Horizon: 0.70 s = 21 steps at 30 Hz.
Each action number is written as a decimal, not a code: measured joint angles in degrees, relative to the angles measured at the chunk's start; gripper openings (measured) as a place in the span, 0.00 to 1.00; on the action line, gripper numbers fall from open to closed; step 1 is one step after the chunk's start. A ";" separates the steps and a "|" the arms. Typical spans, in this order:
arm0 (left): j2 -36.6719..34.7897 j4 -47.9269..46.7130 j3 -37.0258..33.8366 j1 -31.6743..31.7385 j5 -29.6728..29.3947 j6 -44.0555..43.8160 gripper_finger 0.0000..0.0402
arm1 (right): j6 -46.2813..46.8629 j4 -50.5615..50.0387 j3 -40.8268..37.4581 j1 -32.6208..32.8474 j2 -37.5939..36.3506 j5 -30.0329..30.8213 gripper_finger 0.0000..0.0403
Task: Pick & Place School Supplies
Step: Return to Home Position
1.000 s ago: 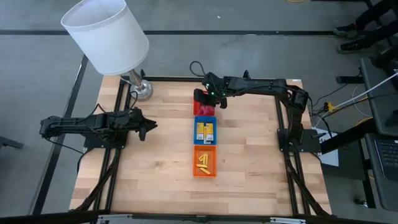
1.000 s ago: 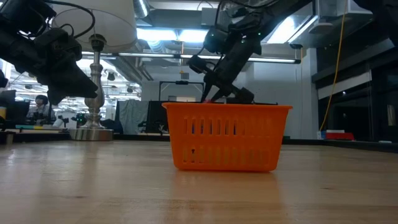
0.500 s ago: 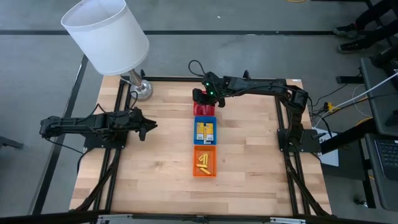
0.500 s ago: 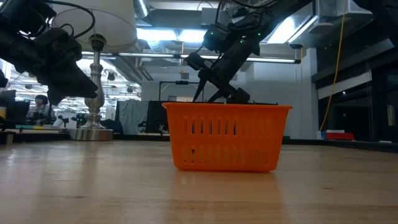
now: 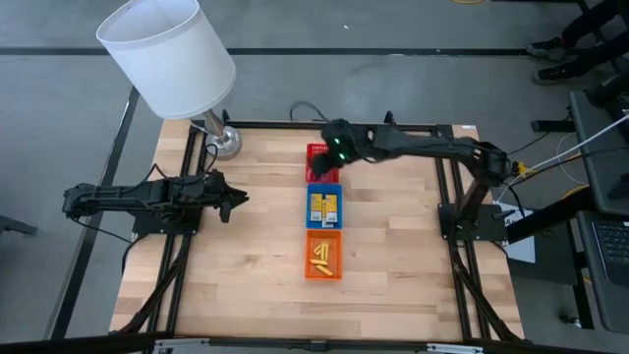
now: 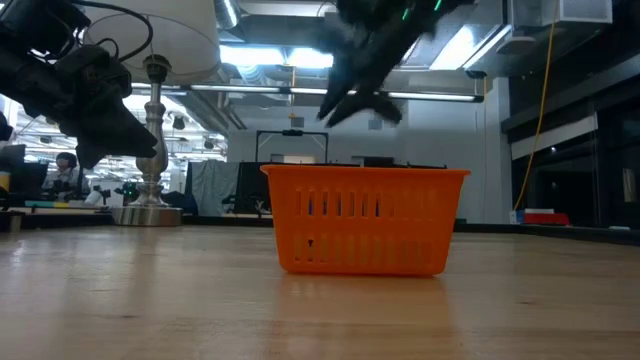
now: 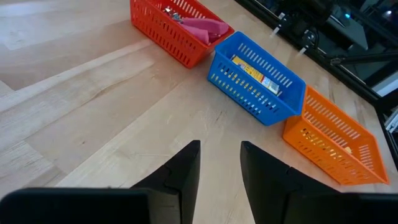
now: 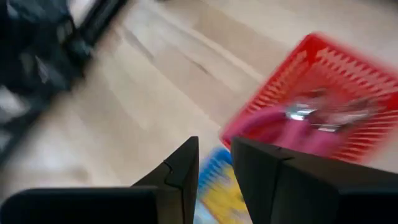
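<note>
Three trays stand in a row at mid-table. The red tray (image 5: 316,150) holds pink-handled plier-like tools (image 8: 292,124), the blue tray (image 5: 325,193) holds yellow packets (image 5: 325,207), and the orange tray (image 5: 323,270) holds short yellow sticks (image 5: 321,258). My right gripper (image 5: 328,167) hangs above the red tray, open, with nothing between its fingers (image 8: 183,168). In the low view it (image 6: 360,105) stands well above the orange tray (image 6: 365,220). My left gripper (image 5: 241,200) waits open over the table's left part, apart from the trays.
A white-shaded lamp (image 5: 167,54) leans over the far left corner, and its metal base (image 5: 224,143) stands on the table there. Bare wood lies left, right and on the near side of the tray row.
My right gripper has risen from inside the red tray to well above it, and the arm has begun to draw back toward its base on the right. It carries nothing. The tools stay in the red tray. The left arm has kept still.
</note>
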 joint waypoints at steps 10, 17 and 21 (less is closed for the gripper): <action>-0.02 -0.02 0.00 0.02 0.00 0.00 0.28 | -12.94 25.78 -31.24 12.81 -21.15 7.79 0.24; -0.02 0.02 0.00 0.01 0.00 0.00 0.28 | -16.44 54.45 -53.87 7.98 -25.64 -3.93 0.24; 0.00 0.02 0.00 0.02 -0.13 0.00 0.28 | -23.13 58.09 -57.98 5.89 -26.47 -7.42 0.24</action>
